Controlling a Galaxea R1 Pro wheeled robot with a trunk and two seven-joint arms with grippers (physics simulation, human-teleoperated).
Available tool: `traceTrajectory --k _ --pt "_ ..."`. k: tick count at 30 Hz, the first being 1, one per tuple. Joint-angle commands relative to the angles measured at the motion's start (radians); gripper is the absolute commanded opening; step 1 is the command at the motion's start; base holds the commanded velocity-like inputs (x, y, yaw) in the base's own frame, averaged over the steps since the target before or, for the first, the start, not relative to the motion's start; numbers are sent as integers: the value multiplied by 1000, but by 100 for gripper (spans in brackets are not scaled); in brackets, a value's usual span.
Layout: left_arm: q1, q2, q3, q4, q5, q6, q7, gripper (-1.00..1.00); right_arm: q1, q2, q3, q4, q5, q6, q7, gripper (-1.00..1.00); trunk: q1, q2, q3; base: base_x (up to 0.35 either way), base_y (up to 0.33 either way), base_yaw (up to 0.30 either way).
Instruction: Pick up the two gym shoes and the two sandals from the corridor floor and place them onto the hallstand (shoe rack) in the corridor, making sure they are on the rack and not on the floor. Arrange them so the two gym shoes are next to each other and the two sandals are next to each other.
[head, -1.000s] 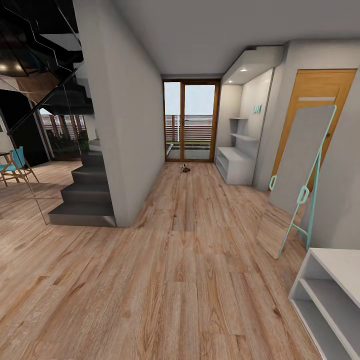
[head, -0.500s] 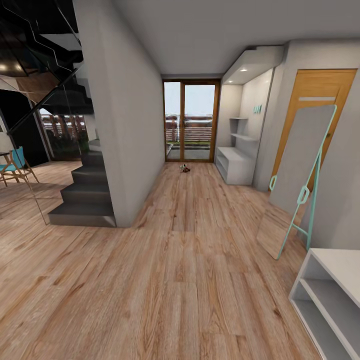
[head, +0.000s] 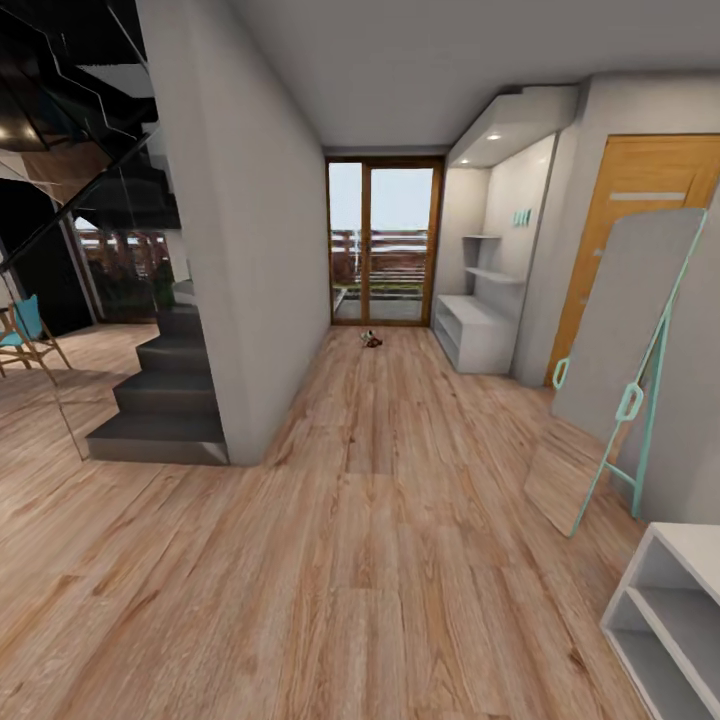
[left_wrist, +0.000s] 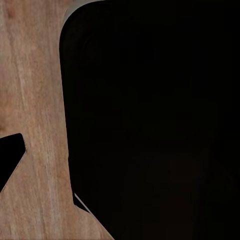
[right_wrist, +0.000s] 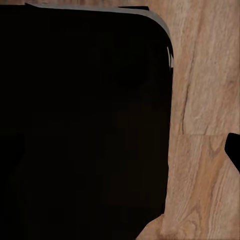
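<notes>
**Shoes far down the corridor, robot not yet in reach**

In the head view, a dark staircase (head: 165, 395) fills the left of the frame beside a grey wall. At centre, the corridor floor (head: 380, 520) runs away towards glass doors (head: 383, 243). Just before those doors, slightly left of centre, a small cluster of shoes (head: 371, 339) lies on the planks: a pale speck touching a reddish-brown one, too small to tell gym shoes from sandals or to judge any long axis. Right of them, well apart, stands the hallstand (head: 478, 333), a pale grey bench with staggered shelves above it. A leaning mirror (head: 625, 370) and a low shelf unit (head: 672, 620) sit at the frame's right edge.

The shoes lie straight ahead and far off, so a long drive forward looks needed; neither arm appears nearer. The wrist views show dark bodywork over wood flooring, so whether either pincer is open or holding anything cannot be told
</notes>
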Motion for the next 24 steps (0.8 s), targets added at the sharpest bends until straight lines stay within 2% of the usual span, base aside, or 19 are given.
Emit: traceTrajectory --k 1,13,20,24 --pt "0 0 0 0 0 0 0 100 0 0 0 0 0 0 0 100 0 0 0 212 77 0" --pt "-14 1 -4 0 -2 0 3 100 0 0 0 -4 2 -1 1 100 0 0 0 84 13 0" --pt "-62 1 -5 -26 -6 0 5 100 0 0 1 -159 1 0 2 100 0 0 0 305 0 0" --pt "-90 2 -5 -96 -6 0 3 100 0 1 0 -208 0 0 1 100 0 0 0 306 0 0"
